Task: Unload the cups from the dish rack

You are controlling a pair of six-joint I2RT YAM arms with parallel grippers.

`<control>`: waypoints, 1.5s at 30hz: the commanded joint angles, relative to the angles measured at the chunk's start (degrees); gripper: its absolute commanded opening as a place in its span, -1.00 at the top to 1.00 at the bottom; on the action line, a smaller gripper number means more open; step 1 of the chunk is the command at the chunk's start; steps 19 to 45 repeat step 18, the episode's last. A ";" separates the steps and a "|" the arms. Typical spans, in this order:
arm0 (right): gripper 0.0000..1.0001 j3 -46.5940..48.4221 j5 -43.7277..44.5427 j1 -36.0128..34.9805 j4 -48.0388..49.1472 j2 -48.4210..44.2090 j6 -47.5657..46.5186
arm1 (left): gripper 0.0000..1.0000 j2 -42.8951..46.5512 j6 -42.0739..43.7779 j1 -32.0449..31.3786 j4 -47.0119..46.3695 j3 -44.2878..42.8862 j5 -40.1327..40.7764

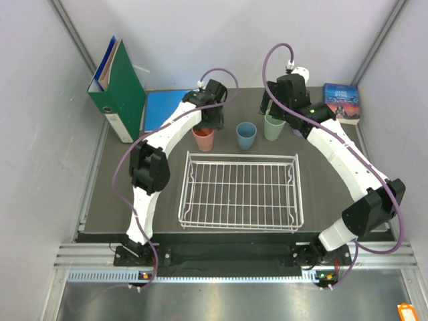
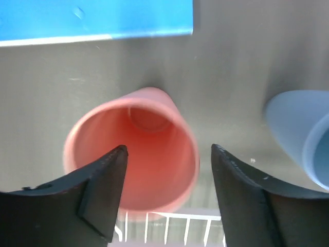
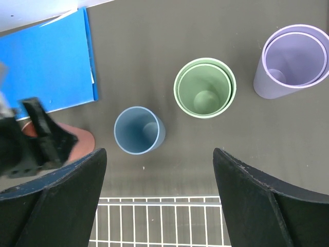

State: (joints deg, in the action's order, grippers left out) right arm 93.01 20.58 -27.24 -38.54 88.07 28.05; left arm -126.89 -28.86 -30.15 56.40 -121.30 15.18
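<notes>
Six cups stand upright on the dark table behind the white wire dish rack [image 1: 241,156], which holds nothing. The salmon cup [image 2: 136,159] sits on the table just beyond the rack's far rim [image 2: 169,218]. My left gripper [image 2: 168,149] hangs open over it, one finger over the cup's mouth and the other outside its right wall. The blue cup [image 3: 138,129], nested green pair [image 3: 204,87] and nested lavender pair [image 3: 293,60] line up to its right. My right gripper [image 3: 159,152] is open and holds nothing, high above the strip between the green cup and the rack [image 3: 159,216].
A blue folder [image 1: 164,107] lies flat at the back left. A green binder [image 1: 119,90] stands beside it. A book [image 1: 342,101] lies at the back right. Grey walls close in the table.
</notes>
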 commanded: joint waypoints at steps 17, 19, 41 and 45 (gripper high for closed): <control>-0.76 -13.29 4.21 -0.88 13.84 -12.66 -5.99 | -0.98 37.14 4.87 -12.39 -9.02 23.19 30.44; -0.77 -13.56 4.55 -0.88 14.02 -12.92 -6.43 | -0.98 40.55 4.35 -12.39 -9.55 27.04 30.61; -0.77 -13.56 4.55 -0.88 14.02 -12.92 -6.43 | -0.98 40.55 4.35 -12.39 -9.55 27.04 30.61; -0.77 -13.56 4.55 -0.88 14.02 -12.92 -6.43 | -0.98 40.55 4.35 -12.39 -9.55 27.04 30.61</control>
